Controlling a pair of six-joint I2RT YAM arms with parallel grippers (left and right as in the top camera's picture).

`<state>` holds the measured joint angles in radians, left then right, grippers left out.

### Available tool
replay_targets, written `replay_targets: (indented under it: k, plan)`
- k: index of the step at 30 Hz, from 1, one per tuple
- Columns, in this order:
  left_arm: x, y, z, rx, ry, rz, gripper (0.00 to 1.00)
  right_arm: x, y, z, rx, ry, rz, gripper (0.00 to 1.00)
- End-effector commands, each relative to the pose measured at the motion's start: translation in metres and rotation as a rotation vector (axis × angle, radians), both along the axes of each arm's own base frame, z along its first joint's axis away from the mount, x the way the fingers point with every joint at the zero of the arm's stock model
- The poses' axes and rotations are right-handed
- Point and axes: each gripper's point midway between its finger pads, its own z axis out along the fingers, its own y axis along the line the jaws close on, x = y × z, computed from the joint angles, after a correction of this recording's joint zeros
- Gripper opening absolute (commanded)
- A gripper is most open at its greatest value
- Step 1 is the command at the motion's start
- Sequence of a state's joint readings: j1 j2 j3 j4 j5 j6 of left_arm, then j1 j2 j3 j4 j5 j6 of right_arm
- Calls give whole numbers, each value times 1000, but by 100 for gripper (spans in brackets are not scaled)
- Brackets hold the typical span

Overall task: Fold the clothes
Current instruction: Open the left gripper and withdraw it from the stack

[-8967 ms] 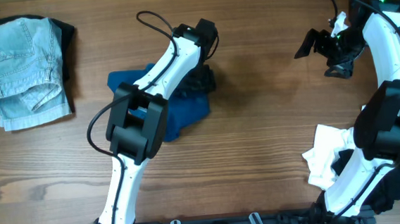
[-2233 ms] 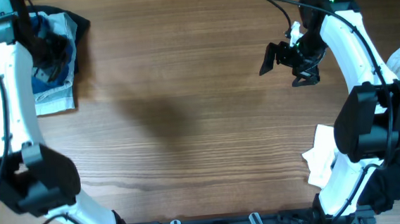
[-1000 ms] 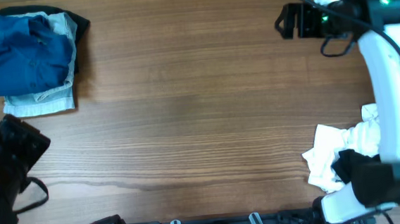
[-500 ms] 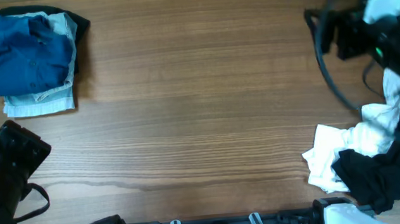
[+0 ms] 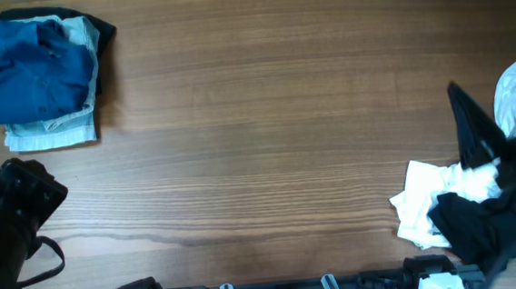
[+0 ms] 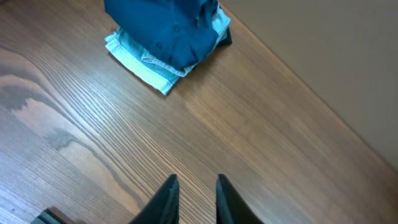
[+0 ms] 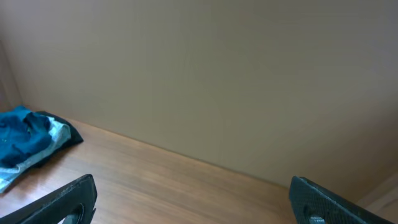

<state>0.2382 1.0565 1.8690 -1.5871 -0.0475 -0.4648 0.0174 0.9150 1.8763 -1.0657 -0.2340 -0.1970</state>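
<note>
The left gripper (image 6: pixel 196 182) hangs over bare tabletop (image 5: pixel 258 144), its jaws slightly parted and empty. The right gripper (image 7: pixel 191 182) has its jaws spread wide, holding nothing. At the near right edge a crumpled white piece (image 5: pixel 421 201) touches a black piece (image 5: pixel 478 225). In the far left corner, the dark blue shirt (image 5: pixel 30 74) sits bunched on folded pale denim (image 5: pixel 52 133), perhaps over something black.

No readable text, label, brand, number or sign in any view. Stacked clothes (image 5: pixel 35 78) plain, no legible tag or print. Table (image 5: pixel 258 144) shows wood grain only, no markings.
</note>
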Motion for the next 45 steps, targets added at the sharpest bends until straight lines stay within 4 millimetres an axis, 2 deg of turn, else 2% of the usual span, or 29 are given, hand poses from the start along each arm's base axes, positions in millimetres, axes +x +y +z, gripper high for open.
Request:
replay_targets:
  k: [1,3,5,6,8,9,20,26,35,45]
  plan:
    - [1,-2,-1,-1,3,-17,24,-24,-3,8,-17,-48,-12,100]
    - [1,-2,-1,-1,2,-17,45,-30,-8,8,-28,-59,-41,100]
    - [1,-3,-1,-3,1,-20,51,-31,-10,7,-43,-58,-53,100]
    - [2,-4,-1,-9,-1,-26,61,-31,-11,5,-45,-51,-57,100]
    - [3,-5,0,-15,-5,-33,94,-31,-11,-4,-44,-12,-56,100]
    - [3,-5,0,-14,-7,-33,99,-31,-11,-10,-45,12,-55,100]
    - [5,-3,3,-5,-19,-28,100,-39,-9,-52,-50,189,-40,100]
    - [5,-4,2,-6,-17,-28,100,-43,-9,-62,-52,234,-39,100]
    - [0,-5,-2,-13,8,-28,100,-56,-9,-93,-58,372,-36,100]
    - [1,-5,-2,-13,8,-28,100,-58,-9,-96,-59,387,-36,100]
